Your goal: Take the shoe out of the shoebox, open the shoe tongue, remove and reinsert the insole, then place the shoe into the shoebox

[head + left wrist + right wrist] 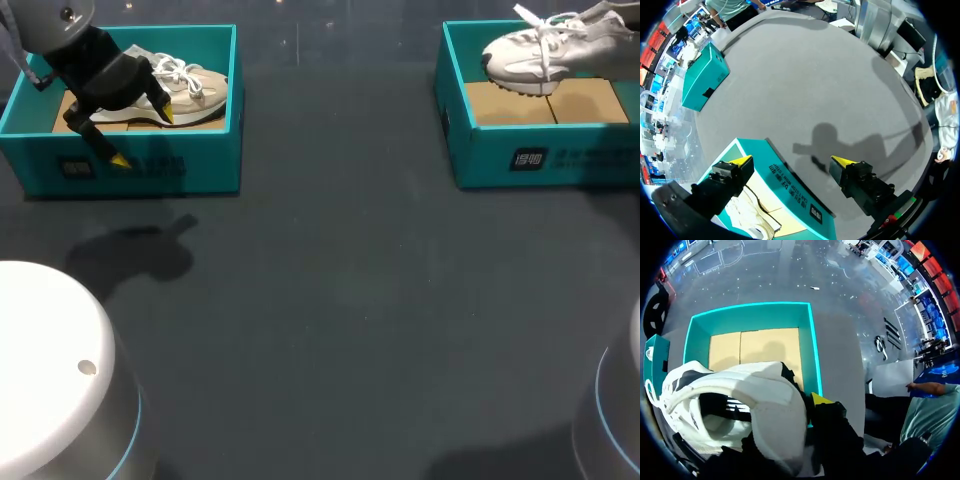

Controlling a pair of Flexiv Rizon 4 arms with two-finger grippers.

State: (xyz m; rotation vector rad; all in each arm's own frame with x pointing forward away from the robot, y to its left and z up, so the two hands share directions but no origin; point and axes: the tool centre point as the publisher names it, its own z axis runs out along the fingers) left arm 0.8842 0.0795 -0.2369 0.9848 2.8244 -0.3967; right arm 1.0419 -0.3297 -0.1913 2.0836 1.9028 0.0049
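My right gripper (812, 402) holds the white shoe (545, 50) by its heel end. Only one yellow fingertip (820, 399) shows beside the collar, and the other is hidden by the shoe. The shoe hangs above the right shoebox (520, 160), over the far part of it. Its long axis runs across the table, with the toe toward the middle and the heel toward my right arm. Its opening faces up at my wrist. Under it the box's cardboard floor (520, 100) lies bare. My left gripper (142, 137) stands wide open over the front wall of the left shoebox (150, 170), one finger above the inside and the other out above the table (350, 300), touching nothing. In that box a beige shoe (195, 95) lies lengthwise along the box. Its rounded end is near the right wall, its laces are on top, and its other end is under my gripper. Both boxes are teal with black print on their front walls. They stand well apart on the table's far side. The table top is dark grey and carries the shadow of my left arm.
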